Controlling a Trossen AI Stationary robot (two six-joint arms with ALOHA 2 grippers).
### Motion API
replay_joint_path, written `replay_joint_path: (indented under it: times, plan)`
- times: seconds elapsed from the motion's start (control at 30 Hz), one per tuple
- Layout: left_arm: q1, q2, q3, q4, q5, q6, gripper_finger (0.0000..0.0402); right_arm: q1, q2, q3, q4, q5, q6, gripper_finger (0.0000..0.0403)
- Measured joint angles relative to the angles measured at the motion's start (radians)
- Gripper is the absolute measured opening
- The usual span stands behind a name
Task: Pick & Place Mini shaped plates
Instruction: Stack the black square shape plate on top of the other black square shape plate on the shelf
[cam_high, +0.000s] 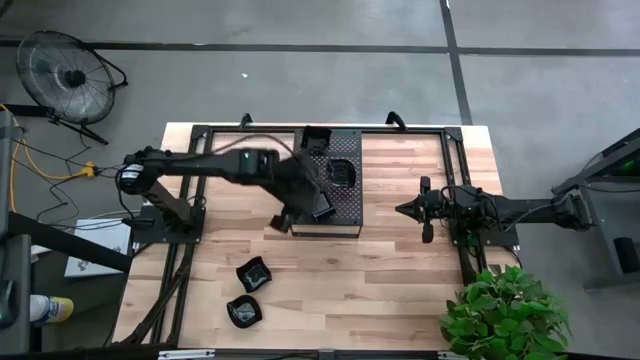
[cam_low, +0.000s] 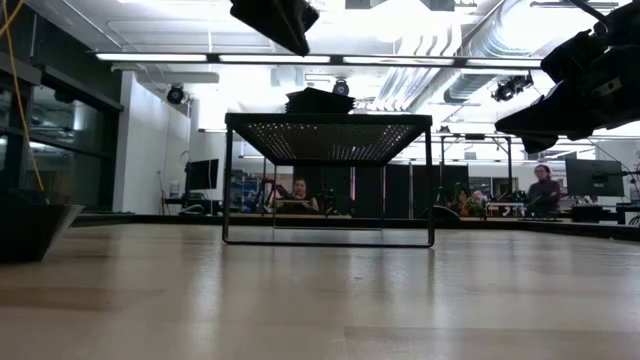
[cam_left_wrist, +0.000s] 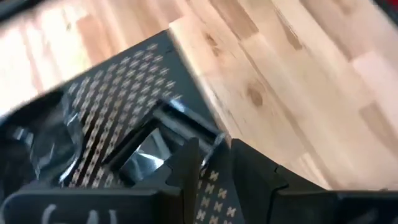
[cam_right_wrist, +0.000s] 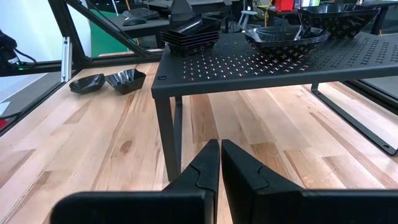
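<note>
My left gripper (cam_high: 289, 216) is over the near-left corner of the perforated black tray (cam_high: 345, 215), part open above a square mini plate (cam_left_wrist: 146, 152). A stack of square mini plates (cam_right_wrist: 189, 31) stands on that corner. A stack of rounded plates (cam_right_wrist: 286, 34) sits mid-tray, and another dish (cam_right_wrist: 339, 17) sits farther along. Two wavy plates (cam_high: 252, 273) (cam_high: 243, 311) rest on the table near the near edge. My right gripper (cam_right_wrist: 219, 146) is shut, level and low above the wood to the right of the tray. My left gripper holds nothing yet; its fingers are apart. The fingers come from above, slanting down.
The tray stands on thin legs (cam_right_wrist: 166, 130) with open space beneath it. A potted plant (cam_high: 500, 315) is at the table's near-right corner. A fan (cam_high: 65, 75) stands on the floor beyond the far-left corner. People sit in the room behind (cam_low: 298, 190).
</note>
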Motion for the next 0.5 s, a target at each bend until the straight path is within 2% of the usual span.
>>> replay_joint_path:
  times: [0.1, 0.23, 0.37, 0.5]
  plan:
    - [-0.067, 0.014, 0.000, 0.011, -0.075, 0.078, 0.0089, 0.000, 0.000, 0.000, 0.000, 0.000, 0.000, 0.0012]
    - [-0.146, 0.026, -0.001, 0.057, -0.212, 0.100, 0.0082, 0.000, 0.000, 0.000, 0.000, 0.000, 0.000, 0.0012]
    - [-0.198, 0.038, -0.001, 0.135, -0.331, 0.007, 0.0059, 0.000, 0.000, 0.000, 0.000, 0.000, 0.000, 0.0012]
    - [-0.229, 0.067, 0.000, 0.199, -0.385, -0.037, 0.0022, 0.000, 0.000, 0.000, 0.000, 0.000, 0.000, 0.0012]
